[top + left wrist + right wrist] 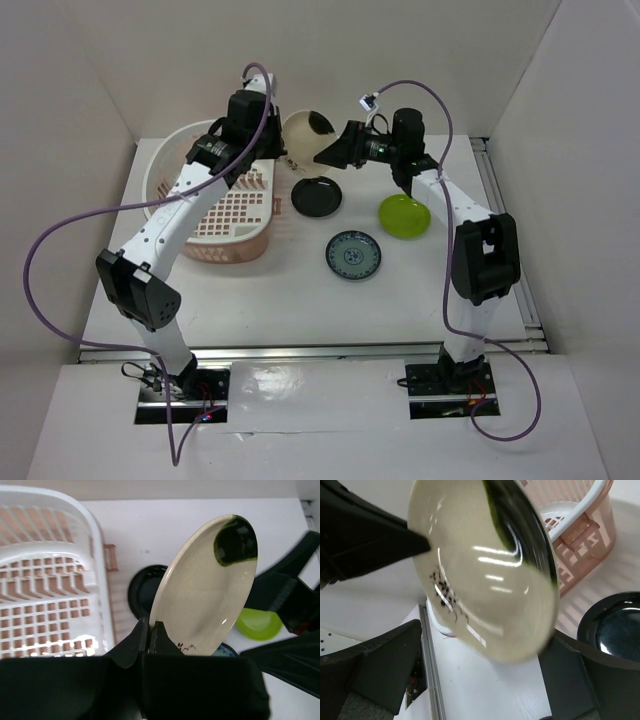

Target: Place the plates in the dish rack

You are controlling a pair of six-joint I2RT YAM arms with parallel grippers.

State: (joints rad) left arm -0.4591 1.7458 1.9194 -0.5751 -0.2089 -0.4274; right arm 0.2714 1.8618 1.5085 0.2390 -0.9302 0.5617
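Left gripper [150,632]: clenched on the lower rim of the cream plate [200,595], which we see held on edge in the air, just right of the rack.
Right gripper [330,152]: released, with its fingers spread wide on either side of that same plate.
Plates: we count four, one aloft and three flat on the table [300,300].
Plates on the table: black plate [316,197] nearest the rack, lime green plate [404,216] to its right, blue-white plate [353,255] nearer the arm bases.
Dish rack [240,215]: one, white on a pinkish tray, at the table's left.
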